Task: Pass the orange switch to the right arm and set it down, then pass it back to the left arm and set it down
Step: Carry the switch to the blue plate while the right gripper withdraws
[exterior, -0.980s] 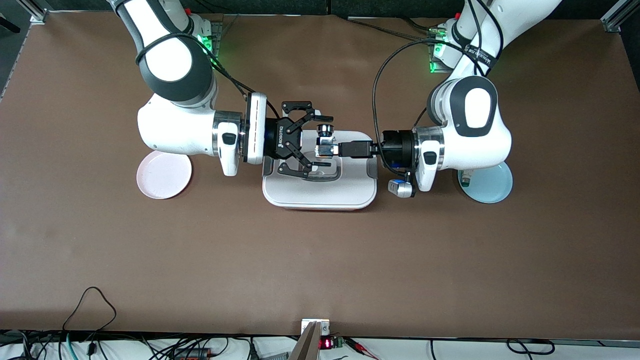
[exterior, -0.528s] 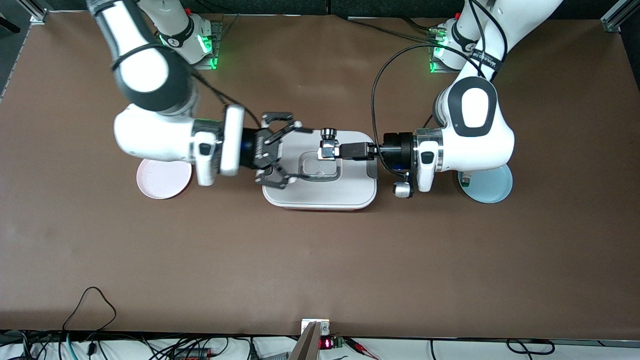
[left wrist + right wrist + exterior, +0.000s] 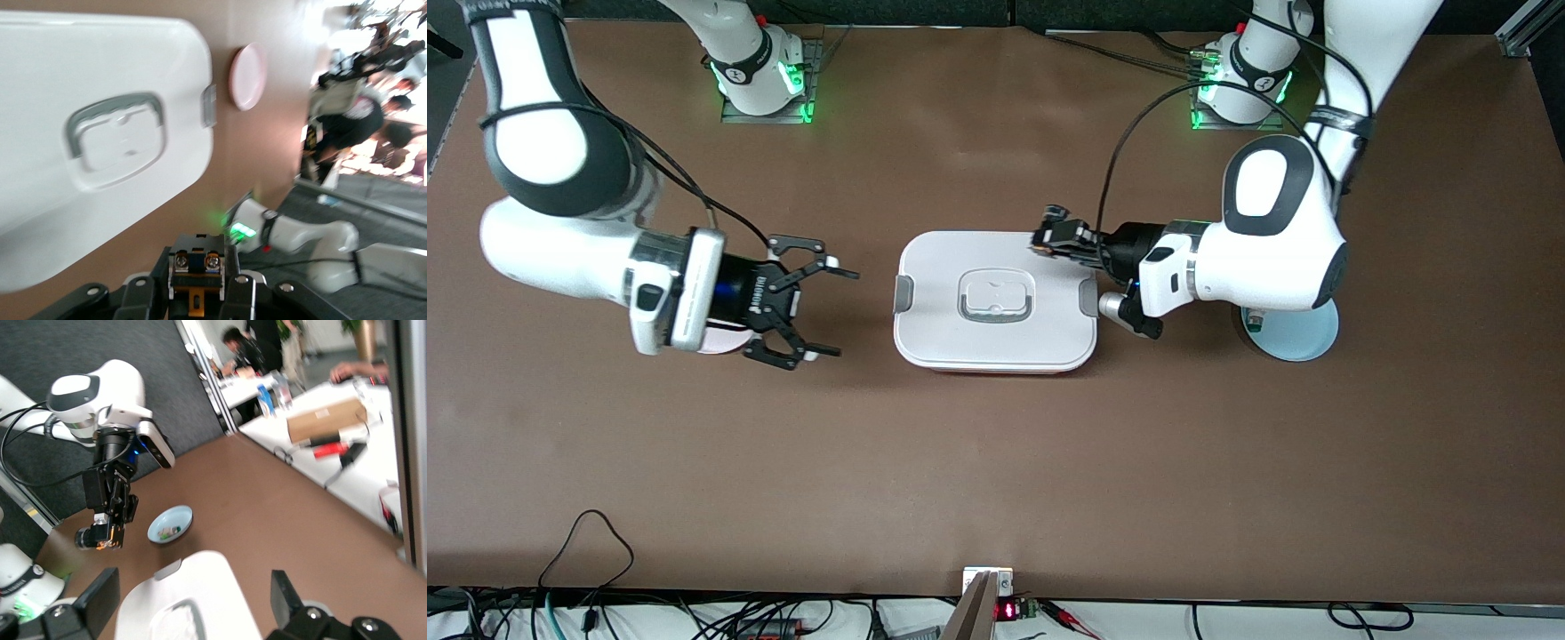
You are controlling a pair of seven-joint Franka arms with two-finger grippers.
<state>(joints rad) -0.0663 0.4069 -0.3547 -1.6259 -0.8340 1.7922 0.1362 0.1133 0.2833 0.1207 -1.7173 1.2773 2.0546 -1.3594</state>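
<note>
Over the corner of the box [image 3: 996, 342] that lies toward the left arm's end of the table and farther from the front camera: the orange switch [image 3: 97, 538], clear of the lid and up in the air.

1. Switch attitude. Lies with its long axis roughly level and crosswise to the fingers that grip it. Projects from the fingertips toward the robots' bases in the front view. Shows a black cylindrical body with a trace of orange at one end in the right wrist view; cannot be read clearly enough to say which way the cap faces.

2. Left gripper [image 3: 1045, 238]. Clenched on the switch body, fingers drawn close together. Touches nothing else; hangs above the box edge without contact.

3. Right gripper [image 3: 843, 314]. Released, jaws spread wide, nothing between them. Hangs over bare table [image 3: 996, 462] between the pink plate [image 3: 247, 77] and the box, well apart from the switch.

4. Surroundings. Box lid closed, handle recess facing up. Light-blue plate [image 3: 1303, 342] partly covered by the left arm's wrist.
</note>
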